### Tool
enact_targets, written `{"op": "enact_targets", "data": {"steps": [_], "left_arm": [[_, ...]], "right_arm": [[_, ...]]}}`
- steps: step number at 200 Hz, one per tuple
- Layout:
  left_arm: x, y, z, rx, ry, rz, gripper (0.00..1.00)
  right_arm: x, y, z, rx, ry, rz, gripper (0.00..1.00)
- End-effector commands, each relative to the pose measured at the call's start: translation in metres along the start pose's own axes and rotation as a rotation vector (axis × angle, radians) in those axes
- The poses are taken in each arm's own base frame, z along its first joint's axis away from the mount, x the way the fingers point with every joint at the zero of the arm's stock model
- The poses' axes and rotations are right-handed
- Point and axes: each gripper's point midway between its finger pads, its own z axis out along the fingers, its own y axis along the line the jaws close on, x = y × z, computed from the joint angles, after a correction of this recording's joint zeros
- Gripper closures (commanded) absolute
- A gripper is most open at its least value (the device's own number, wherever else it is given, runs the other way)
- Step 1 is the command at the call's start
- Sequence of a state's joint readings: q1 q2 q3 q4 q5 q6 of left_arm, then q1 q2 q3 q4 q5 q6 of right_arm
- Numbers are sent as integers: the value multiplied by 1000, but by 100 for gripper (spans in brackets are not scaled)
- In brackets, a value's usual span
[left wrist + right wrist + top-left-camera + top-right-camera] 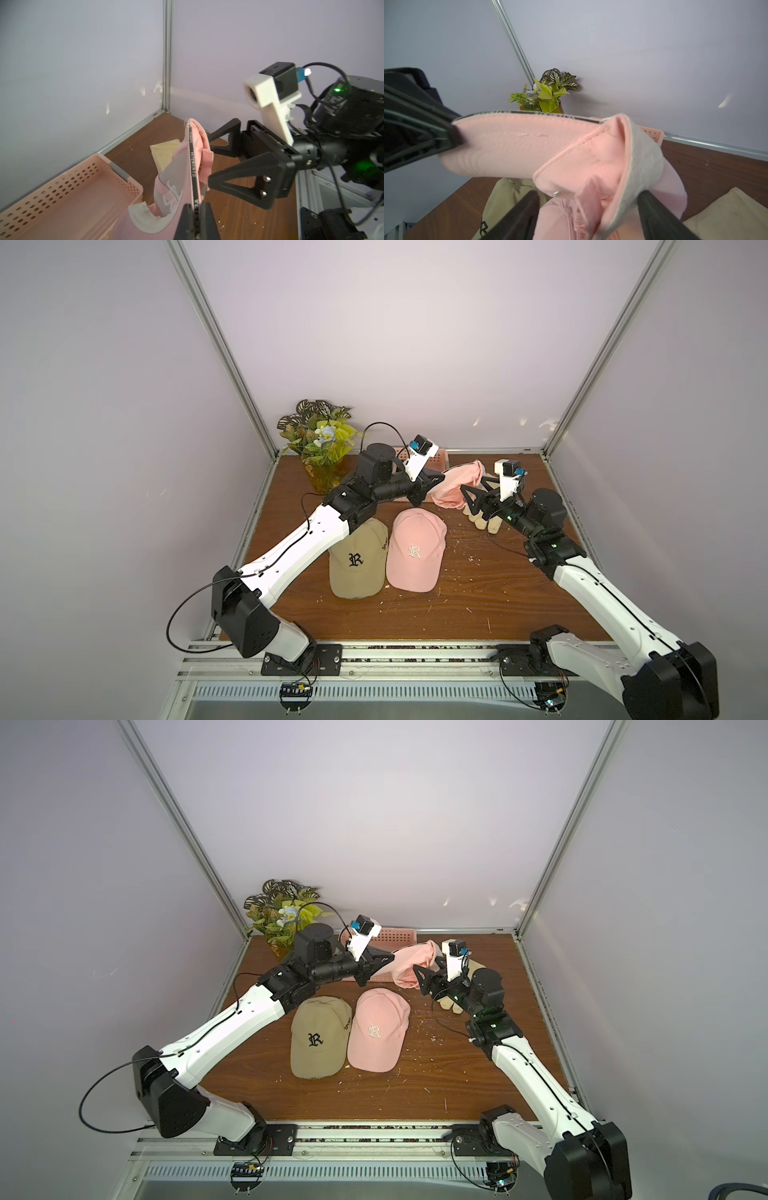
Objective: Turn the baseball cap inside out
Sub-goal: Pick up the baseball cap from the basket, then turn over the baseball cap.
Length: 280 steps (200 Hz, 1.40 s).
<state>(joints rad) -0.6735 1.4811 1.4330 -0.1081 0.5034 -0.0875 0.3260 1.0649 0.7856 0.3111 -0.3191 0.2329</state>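
A pink baseball cap (pixel 459 483) (pixel 409 965) hangs in the air near the back of the table. My left gripper (pixel 438 480) (pixel 388 959) (pixel 196 207) is shut on its black printed inner band beside the brim. The crown is crumpled, with grey lining (pixel 641 158) and the back of the embroidery (pixel 170 193) showing. My right gripper (pixel 473 491) (pixel 424 974) (pixel 588 195) stands open, its jaws either side of the hanging crown and back strap. One finger (pixel 652 207) touches the lining; the other stands apart from the cloth.
A second pink cap (pixel 415 549) and a tan cap (pixel 357 560) lie side by side mid-table. A pink perforated basket (pixel 72 197) stands at the back wall, a potted plant (pixel 320 439) in the back left corner, and beige gloves (pixel 482 524) under my right wrist.
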Motion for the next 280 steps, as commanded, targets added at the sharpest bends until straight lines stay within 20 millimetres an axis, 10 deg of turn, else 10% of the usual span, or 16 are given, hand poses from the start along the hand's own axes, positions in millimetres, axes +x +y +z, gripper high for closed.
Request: {"op": "enact_targets", "data": {"steps": [1, 48, 102, 197, 280], "left_arm": [[-23, -41, -13, 194, -73, 11, 100], [-14, -47, -9, 252, -68, -27, 99], [8, -21, -2, 114, -83, -10, 65], [34, -44, -26, 169, -275, -69, 17], [40, -68, -31, 35, -423, -52, 11]], "right_arm": [[-45, 8, -7, -3, -136, -64, 27], [-55, 29, -19, -97, -171, -73, 100], [-73, 40, -33, -121, -184, -28, 100], [-86, 33, -35, -67, -186, 31, 100], [-84, 10, -19, 59, -155, 163, 100]]}}
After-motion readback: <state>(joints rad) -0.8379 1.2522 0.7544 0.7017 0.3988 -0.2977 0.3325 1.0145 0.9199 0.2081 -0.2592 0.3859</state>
